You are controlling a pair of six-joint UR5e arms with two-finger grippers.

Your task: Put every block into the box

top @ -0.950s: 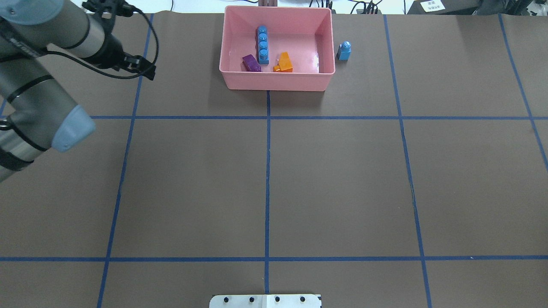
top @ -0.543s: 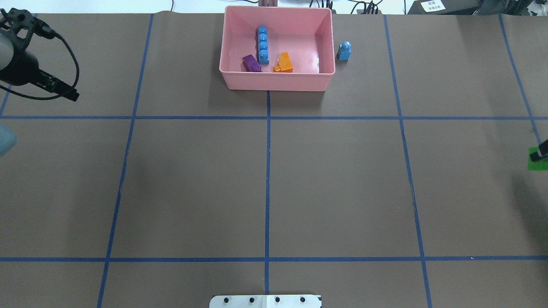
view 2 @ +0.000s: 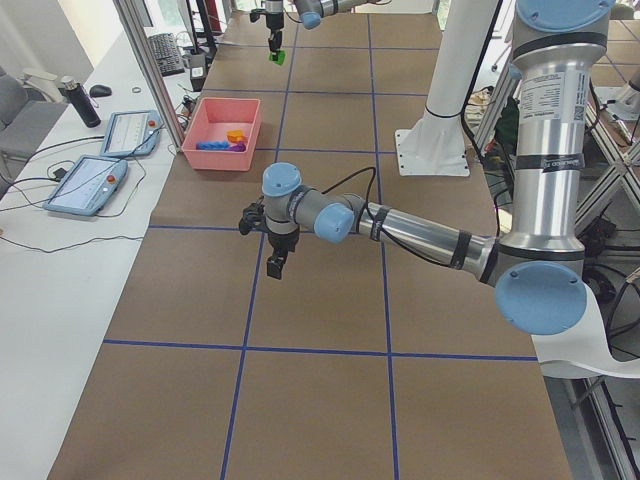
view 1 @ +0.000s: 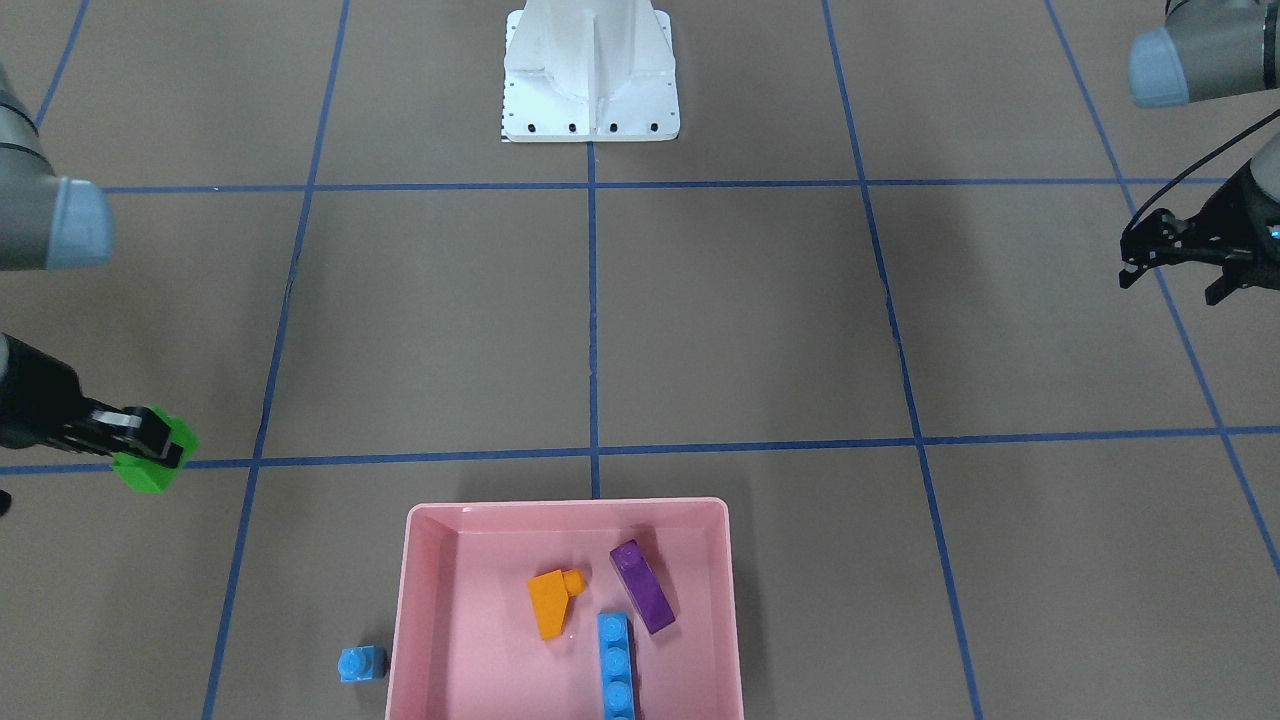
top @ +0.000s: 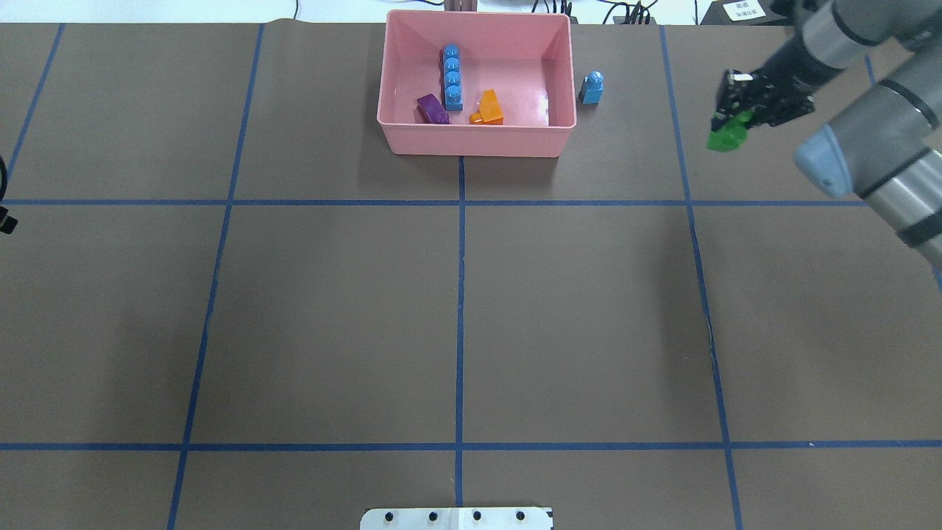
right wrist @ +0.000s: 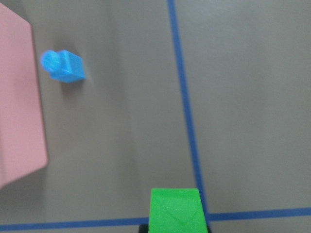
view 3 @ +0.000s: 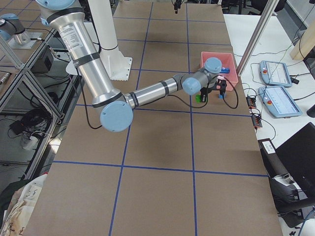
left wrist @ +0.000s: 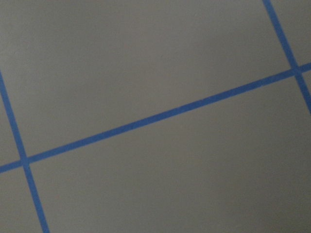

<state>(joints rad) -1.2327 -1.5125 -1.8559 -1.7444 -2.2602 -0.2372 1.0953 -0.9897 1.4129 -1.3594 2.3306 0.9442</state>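
Bright green studded plastic, a small toy brick (top: 727,138), was held clamped between the right arm's fingers (view 1: 135,428) above the brown-papered tabletop (top: 331,316), well right of the shallow pink plastic box (top: 478,141), evidently for carrying across. The orange sloped brick (top: 489,108), long purple brick (top: 433,109) and long light-blue brick (top: 452,76) were already lodged inside, whereas the tiny light-blue cube (top: 592,88) was left just beside the box's right wall. The left arm's fingers (view 1: 1126,268), seemingly spread and empty, were held far aside, presumably to leave the route free.

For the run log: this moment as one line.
right hand: holds green block, short of pink box | left hand: open, empty | in box: purple block, orange block, long blue block | outside: tiny blue cube
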